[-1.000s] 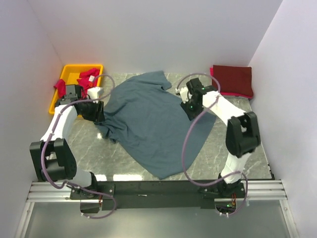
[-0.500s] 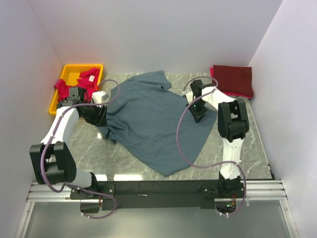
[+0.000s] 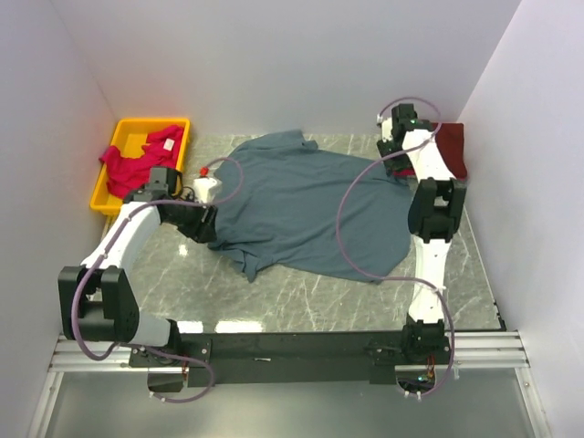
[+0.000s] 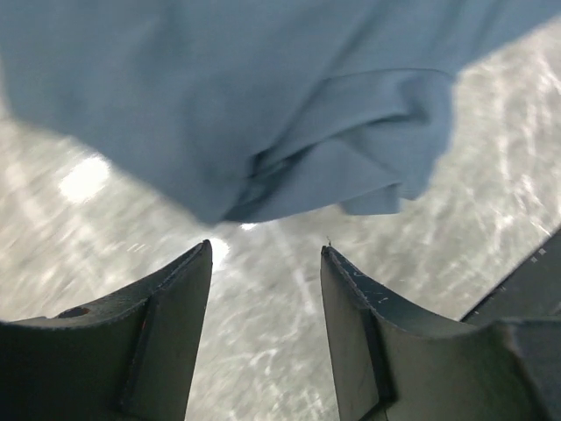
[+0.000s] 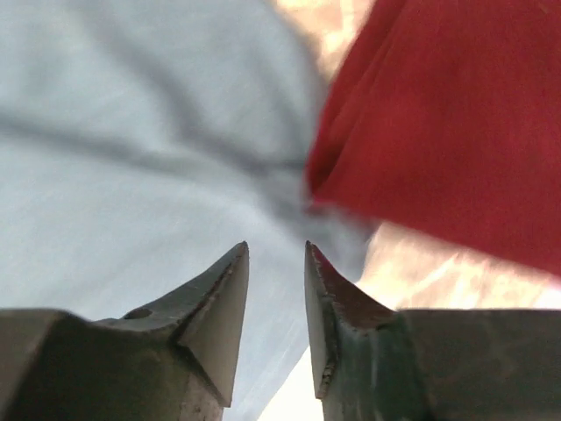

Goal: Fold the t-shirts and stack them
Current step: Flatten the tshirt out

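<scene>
Far left: yellow bin (image 3: 151, 122), hard plastic, holds the pinkish-red shirt (image 3: 137, 162) in a crumpled heap, partly over the rim. Prob. parked there as the waiting pile.

Left gripper (image 4: 265, 250) sits low at the left edge of the blue-grey shirt (image 3: 310, 205), fingers spread w/ nothing between. Wrist view shows a bunched, doubled-over hem just ahead, so it looks placed to take that edge.

The shirt lies mid-bench (image 3: 301, 297), mostly flat but skewed. Soft matte knit w/ shallow wrinkles, not folded yet. Bench is glossy grey marble-look, so cloth should slide easily.

Right gripper (image 5: 276, 247) reaches to the shirt's far-right corner, fingers nearly together w/ a thin gap, no cloth seen in it (view blurred). Judgement: both ends are set up to spread the shirt before folding.

Far right: maroon shirt (image 3: 449, 146), a neat folded rectangle, its near corner lying over the edge of the blue-grey one. Prob. the stack base.
</scene>
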`<action>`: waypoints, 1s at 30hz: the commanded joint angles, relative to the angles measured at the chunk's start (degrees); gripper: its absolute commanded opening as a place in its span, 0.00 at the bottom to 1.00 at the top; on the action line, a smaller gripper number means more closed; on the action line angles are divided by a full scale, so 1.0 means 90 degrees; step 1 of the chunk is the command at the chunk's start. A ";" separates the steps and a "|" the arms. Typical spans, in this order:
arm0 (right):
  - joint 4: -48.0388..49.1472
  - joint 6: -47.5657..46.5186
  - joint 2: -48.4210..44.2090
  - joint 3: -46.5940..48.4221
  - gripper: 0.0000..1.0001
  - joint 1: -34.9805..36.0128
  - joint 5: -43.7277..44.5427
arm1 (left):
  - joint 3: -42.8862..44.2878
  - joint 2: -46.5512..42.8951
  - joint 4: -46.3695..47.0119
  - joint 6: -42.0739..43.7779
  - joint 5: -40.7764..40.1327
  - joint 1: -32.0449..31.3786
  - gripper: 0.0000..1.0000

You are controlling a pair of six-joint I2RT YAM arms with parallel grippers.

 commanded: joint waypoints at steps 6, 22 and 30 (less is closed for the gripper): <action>-0.0739 -0.0548 -0.3970 -0.3578 0.44 0.0521 -0.1525 | -0.0441 -0.0262 0.0691 -0.0219 0.0567 -0.0832 0.60; -0.0349 0.0456 -0.4854 -0.7665 0.52 0.0102 -0.1263 | -0.0569 -0.0291 0.1444 -0.1031 0.1017 -0.0842 0.59; -0.0114 0.0799 -0.3817 -0.7323 0.47 -0.0006 -0.1769 | -0.0832 -0.0486 0.1551 -0.0923 0.0764 -0.0842 0.59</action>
